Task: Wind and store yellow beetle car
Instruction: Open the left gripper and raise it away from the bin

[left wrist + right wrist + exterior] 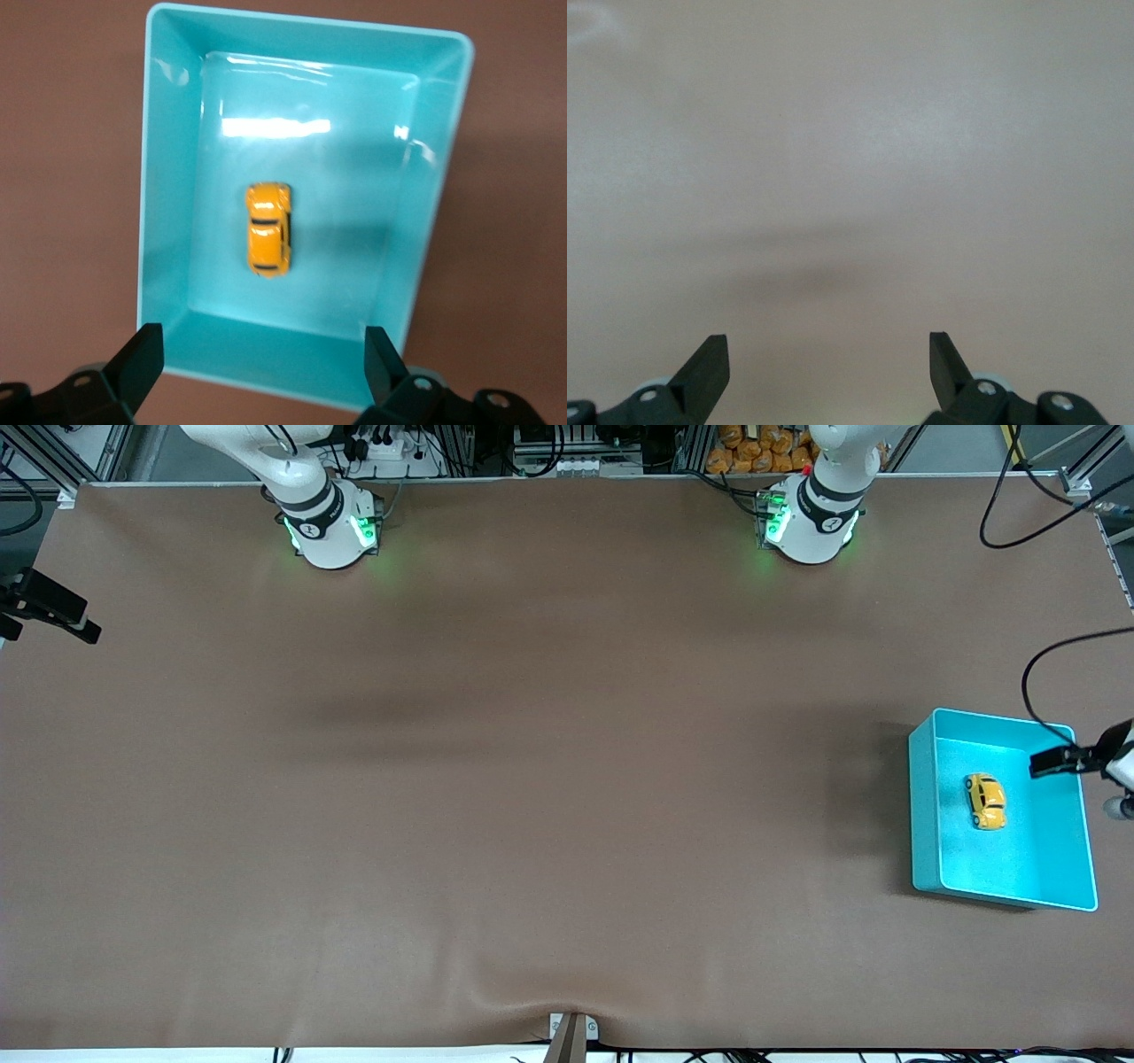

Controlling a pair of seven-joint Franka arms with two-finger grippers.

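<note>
The car (986, 801) is tiny, round and yellow-orange with dark windows, and sits in the teal bin (926, 815) at the frame's lower right. The left gripper (261, 367) hangs above the bin, fingers apart and empty. The right gripper (828, 363) waits over bare table, fingers apart.

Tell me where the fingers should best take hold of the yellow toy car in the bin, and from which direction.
Probably from straight above, closing across the narrow width of the yellow toy car at mid-body. It lies flat on its wheels in the middle of the teal bin, apart from every wall, so its two long flanks are free.
</note>
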